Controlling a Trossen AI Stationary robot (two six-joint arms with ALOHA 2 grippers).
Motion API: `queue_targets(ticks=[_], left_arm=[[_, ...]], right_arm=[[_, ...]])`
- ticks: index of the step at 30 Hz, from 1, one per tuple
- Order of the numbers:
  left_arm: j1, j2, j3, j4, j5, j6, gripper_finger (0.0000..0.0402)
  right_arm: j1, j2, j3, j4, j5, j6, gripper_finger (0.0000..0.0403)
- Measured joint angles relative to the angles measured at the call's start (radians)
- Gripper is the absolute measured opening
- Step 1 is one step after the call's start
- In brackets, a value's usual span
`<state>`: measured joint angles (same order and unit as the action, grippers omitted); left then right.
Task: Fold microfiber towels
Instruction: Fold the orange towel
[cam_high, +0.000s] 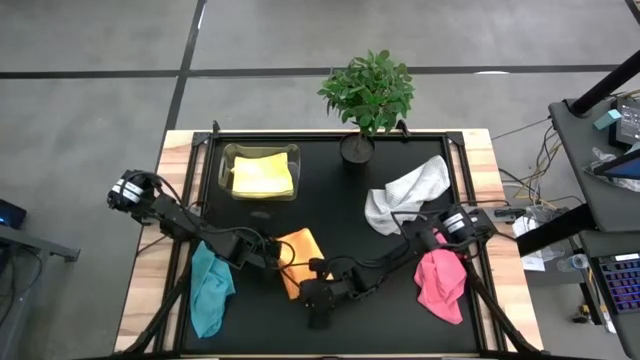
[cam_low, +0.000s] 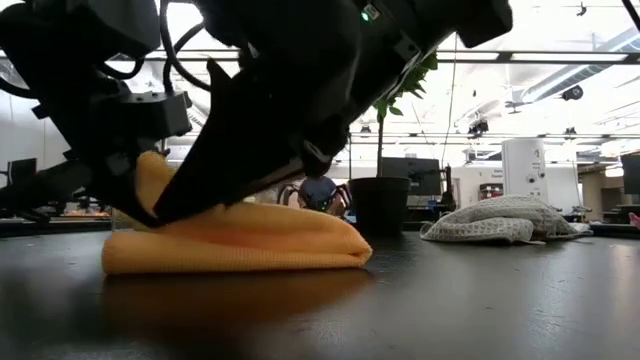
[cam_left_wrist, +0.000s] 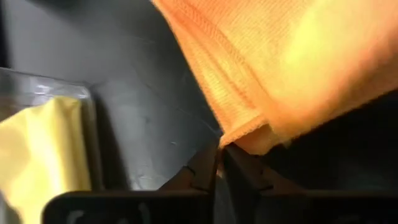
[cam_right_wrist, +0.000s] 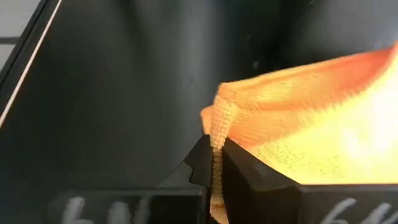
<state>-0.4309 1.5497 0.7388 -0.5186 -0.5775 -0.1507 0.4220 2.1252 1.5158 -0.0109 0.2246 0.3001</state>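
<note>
The orange towel (cam_high: 299, 256) lies folded near the front centre of the bench (cam_high: 330, 190). Left gripper (cam_left_wrist: 219, 163) fingers are clamped on one corner; right gripper (cam_right_wrist: 214, 163) fingers are clamped on its opposite edge.

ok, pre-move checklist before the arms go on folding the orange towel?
1. Left gripper pinches a corner of the orange towel: ok, fingers closed on the edge.
2. Right gripper holds an edge of the same towel: ok, cloth sits between its fingers.
3. Towel partly folded on the table: ok, low view shows a doubled layer.
4. White-grey towel clear of both arms: ok.
5. Yellow towel in the clear box: ok.
6. Fold edges aligned: cannot tell, arms cover the towel.
</note>
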Motion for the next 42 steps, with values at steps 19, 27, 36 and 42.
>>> queue_targets(ticks=[19,27,36,42], left_arm=[[0.000,-0.028,-0.020,-0.015,0.018,-0.103,0.0154],[0.000,-0.025,-0.026,-0.011,0.016,-0.138,0.0154],[0.000,-0.025,-0.026,-0.007,0.013,-0.183,0.0154],[0.000,-0.025,-0.026,0.012,0.012,-0.184,0.0154]], right_arm=[[-0.021,-0.003,0.000,0.002,-0.031,-0.032,0.0013],[-0.031,-0.004,0.000,0.001,-0.042,0.032,0.0053],[-0.032,-0.048,0.000,-0.062,-0.157,-0.004,0.0171],[-0.033,-0.124,0.000,-0.175,-0.156,-0.070,0.0213]])
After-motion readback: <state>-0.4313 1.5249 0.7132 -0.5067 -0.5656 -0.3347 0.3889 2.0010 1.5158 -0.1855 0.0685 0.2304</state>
